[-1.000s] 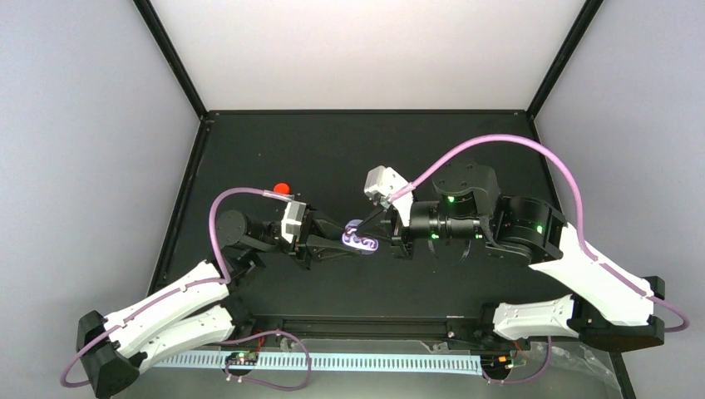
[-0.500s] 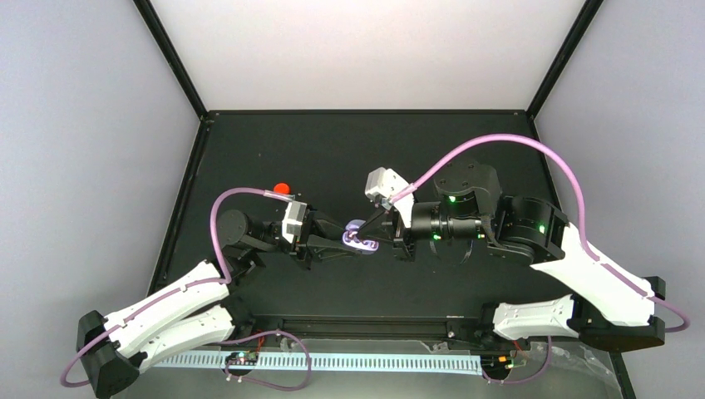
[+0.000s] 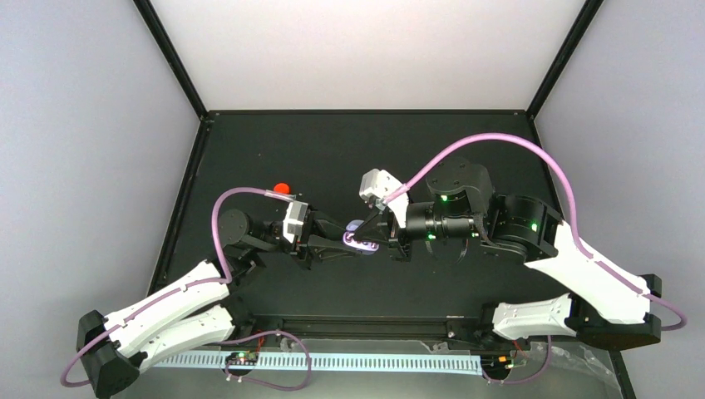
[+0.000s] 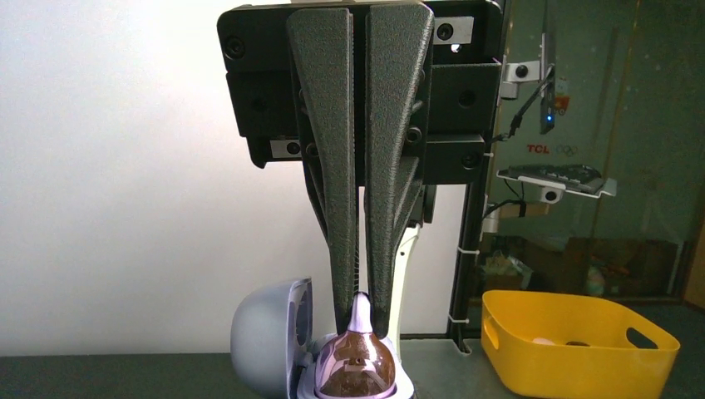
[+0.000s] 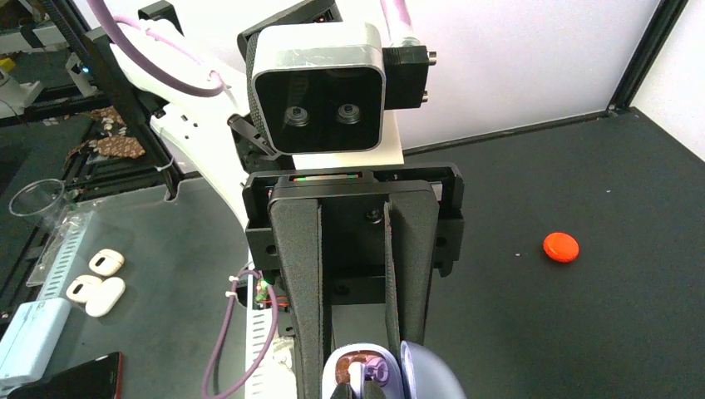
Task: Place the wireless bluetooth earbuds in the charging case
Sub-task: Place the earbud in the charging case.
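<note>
- Compared with a second ago, your right arm has slid toward the left of the top view. Its claw now sits tighter over the case. The left arm and the case have kept their spot at the centre.
- Your left gripper [image 3: 346, 241] pinches the charging case [image 4: 268, 339] by its sides. In the right wrist view its two fingers flank the case at the bottom edge of the frame.
- The case is open. In the left wrist view its pale purple lid stands up to the left of the base.
- Your right gripper [image 4: 361, 324] points straight down at the base, fingers pressed together on the thin stem of a purple earbud [image 4: 360, 309].
- The earbud's rounded body sits low in the base, at the bottom centre of the left wrist view. You cannot tell whether it is fully seated.
- A small red-orange round thing [image 3: 282, 188] lies alone on the black table [image 3: 465, 141], up and to the left of the grippers and well apart from them.
- A yellow bin [image 4: 574, 362] stands at the lower right of the left wrist view. It holds a few small things, too small to name.
- At the left edge of the right wrist view you see a clear cup [image 5: 37, 199], with three white pebble-shaped cases [image 5: 106, 262] below it.
</note>
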Robot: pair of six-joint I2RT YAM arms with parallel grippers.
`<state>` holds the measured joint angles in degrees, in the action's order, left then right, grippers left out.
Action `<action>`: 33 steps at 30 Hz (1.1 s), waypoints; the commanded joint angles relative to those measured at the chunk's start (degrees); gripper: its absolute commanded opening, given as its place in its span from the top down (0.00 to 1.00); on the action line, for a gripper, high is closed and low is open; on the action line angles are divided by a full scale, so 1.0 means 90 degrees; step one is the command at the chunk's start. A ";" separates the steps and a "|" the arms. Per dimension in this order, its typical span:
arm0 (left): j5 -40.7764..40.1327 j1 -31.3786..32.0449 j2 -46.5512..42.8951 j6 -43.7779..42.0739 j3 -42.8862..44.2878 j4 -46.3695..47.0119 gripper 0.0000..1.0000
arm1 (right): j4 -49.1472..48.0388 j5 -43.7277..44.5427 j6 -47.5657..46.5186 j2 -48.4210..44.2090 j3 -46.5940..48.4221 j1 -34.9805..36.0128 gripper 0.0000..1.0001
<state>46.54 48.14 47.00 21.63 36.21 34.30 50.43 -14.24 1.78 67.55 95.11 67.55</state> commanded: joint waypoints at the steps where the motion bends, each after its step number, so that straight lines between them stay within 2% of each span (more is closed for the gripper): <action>1: -0.0032 0.0032 -0.0027 -0.0079 0.0234 0.0131 0.98 | -0.0019 0.0021 0.0048 0.0032 0.0028 0.0057 0.99; 11: -0.0103 0.0035 -0.0112 -0.0040 0.0206 0.0209 0.98 | -0.0489 0.0084 0.0287 -0.0084 -0.0336 0.0060 0.99; 22: -0.0297 0.0033 -0.0252 -0.0050 0.0184 0.0216 0.98 | -0.0180 -0.0106 0.0316 0.0042 -0.0278 0.0063 0.99; 24: -0.0289 0.0034 -0.0238 -0.0051 0.0176 0.0200 0.98 | -0.0076 -0.0073 0.0312 0.0079 -0.0186 0.0063 0.95; 28: -0.0288 0.0032 -0.0223 -0.0067 0.0133 0.0189 0.98 | -0.0085 0.0021 0.0333 0.0015 -0.0019 0.0063 0.80; 33: -0.0298 0.0032 -0.0232 -0.0081 0.0062 0.0176 0.98 | -0.0017 0.0048 0.0359 -0.0065 0.0464 0.0063 0.65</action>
<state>44.29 48.14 45.69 21.61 36.18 33.93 49.30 -14.31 4.84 67.55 94.98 67.77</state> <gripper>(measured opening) 0.245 0.304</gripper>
